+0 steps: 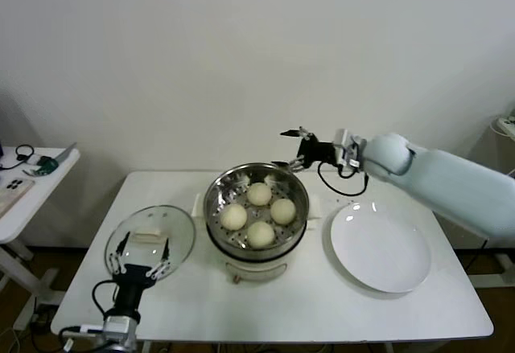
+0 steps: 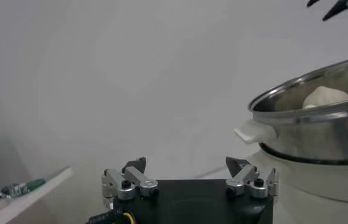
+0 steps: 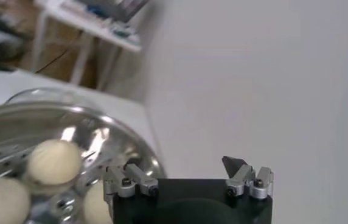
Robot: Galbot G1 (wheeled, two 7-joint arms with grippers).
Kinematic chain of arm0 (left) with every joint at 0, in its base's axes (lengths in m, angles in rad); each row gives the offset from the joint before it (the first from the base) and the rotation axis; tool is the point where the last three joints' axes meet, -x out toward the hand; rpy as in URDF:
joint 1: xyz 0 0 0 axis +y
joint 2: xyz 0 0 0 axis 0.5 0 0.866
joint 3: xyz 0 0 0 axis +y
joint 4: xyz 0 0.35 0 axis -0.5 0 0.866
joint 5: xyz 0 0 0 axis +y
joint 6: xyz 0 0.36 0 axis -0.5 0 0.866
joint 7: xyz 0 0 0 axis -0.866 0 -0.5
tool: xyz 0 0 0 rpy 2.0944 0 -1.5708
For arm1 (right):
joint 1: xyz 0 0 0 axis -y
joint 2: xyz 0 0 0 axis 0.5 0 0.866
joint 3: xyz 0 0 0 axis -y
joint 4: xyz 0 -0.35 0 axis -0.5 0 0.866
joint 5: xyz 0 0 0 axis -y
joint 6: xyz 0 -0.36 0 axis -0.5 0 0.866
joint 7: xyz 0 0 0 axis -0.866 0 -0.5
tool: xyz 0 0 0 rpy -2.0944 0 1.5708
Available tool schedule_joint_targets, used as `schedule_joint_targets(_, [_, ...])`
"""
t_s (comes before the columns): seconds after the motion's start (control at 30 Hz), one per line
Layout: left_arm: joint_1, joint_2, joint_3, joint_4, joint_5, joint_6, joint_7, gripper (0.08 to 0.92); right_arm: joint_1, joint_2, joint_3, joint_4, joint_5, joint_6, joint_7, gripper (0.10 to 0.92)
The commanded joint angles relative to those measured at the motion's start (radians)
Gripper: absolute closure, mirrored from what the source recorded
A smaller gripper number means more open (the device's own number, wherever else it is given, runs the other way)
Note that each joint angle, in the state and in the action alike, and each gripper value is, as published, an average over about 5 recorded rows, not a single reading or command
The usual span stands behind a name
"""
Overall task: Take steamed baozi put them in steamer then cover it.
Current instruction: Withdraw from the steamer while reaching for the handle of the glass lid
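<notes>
The steamer (image 1: 241,172) stands mid-table, uncovered, with four cream-white baozi (image 1: 259,194) on its perforated tray. The glass cover (image 1: 173,232) lies flat on the table to its left. My left gripper (image 1: 145,248) is open and empty over the cover's near edge. In the left wrist view, the left gripper (image 2: 185,165) is open beside the steamer (image 2: 320,131), and one baozi (image 2: 325,96) shows. My right gripper (image 1: 294,148) is open and empty above the steamer's far right rim. In the right wrist view, the right gripper (image 3: 183,165) is over the steamer's rim (image 3: 16,119) and the baozi (image 3: 53,162).
An empty flat white plate (image 1: 380,247) lies right of the steamer. A small side table (image 1: 32,184) with clutter stands off the left end. A plain wall runs behind the table.
</notes>
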Motion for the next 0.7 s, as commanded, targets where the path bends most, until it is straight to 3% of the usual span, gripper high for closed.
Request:
schedule_joint_targets(0.03, [0.001,-0.014,-0.015,-0.018,0.186,0.016,0.005,0.177,-0.744,-0.104,0.817,0.149,-0.136,0.053,0.188,0.203])
schedule_joint_targets(0.33, [0.020,-0.005,-0.046,-0.049,0.535,0.121,-0.013,0.177,-1.206,0.111,1.328,0.234,-0.223,0.040,0.224,0.203])
schedule_joint_targets(0.7, [0.008,0.085,-0.031,-0.021,1.016,0.312,-0.050,0.177,-1.480,0.292,1.528,0.304,-0.288,-0.001,0.246,0.203])
